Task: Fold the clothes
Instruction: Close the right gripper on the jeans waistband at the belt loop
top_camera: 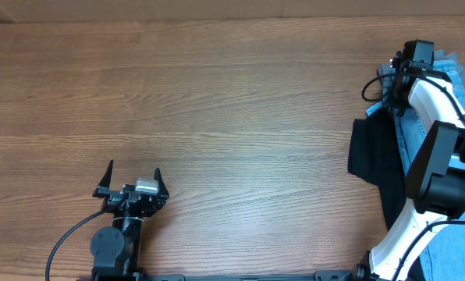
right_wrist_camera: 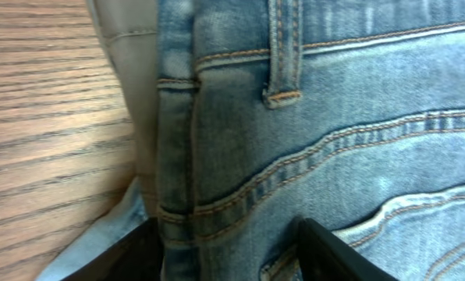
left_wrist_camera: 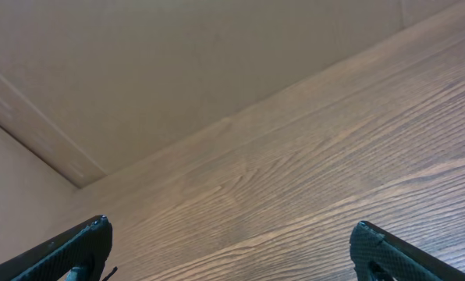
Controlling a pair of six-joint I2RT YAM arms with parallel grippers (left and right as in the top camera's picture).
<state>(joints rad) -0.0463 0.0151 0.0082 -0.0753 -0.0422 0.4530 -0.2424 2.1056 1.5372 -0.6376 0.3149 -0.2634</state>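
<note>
Here, the light blue denim jeans (top_camera: 413, 129) are found at the far right edge of the wood-grain table (top_camera: 217, 101), bunched in a heap beneath the right arm. In the right wrist view the jeans (right_wrist_camera: 357, 117) are seen close up: a belt loop (right_wrist_camera: 283, 55) is stitched at the waistband, tan seams are run across the cloth, and the curved top of a stitched back pocket (right_wrist_camera: 420, 226) is shown at the lower right. A thick side seam of the denim is framed by the right gripper (right_wrist_camera: 225, 234), one black finger (right_wrist_camera: 131, 257) being set just beside the folded edge and the other laid on the denim. The jaws are held partly apart with cloth between them; whether the fold is actually pinched cannot be told. From overhead the right gripper (top_camera: 392, 74) is placed at the far end of the heap.

A grey garment (right_wrist_camera: 123, 47) is tucked against the jeans on the table side, touching them. A black garment (top_camera: 369, 160) is spread flat beside the denim, partly under the right arm.

Well apart, near the front left, the left gripper (top_camera: 131, 183) is held over bare wood with its jaws spread wide; nothing is gripped. Through its own camera the left gripper (left_wrist_camera: 231, 226) is seen above the table, with a pale panel (left_wrist_camera: 178, 62) beyond.
</note>
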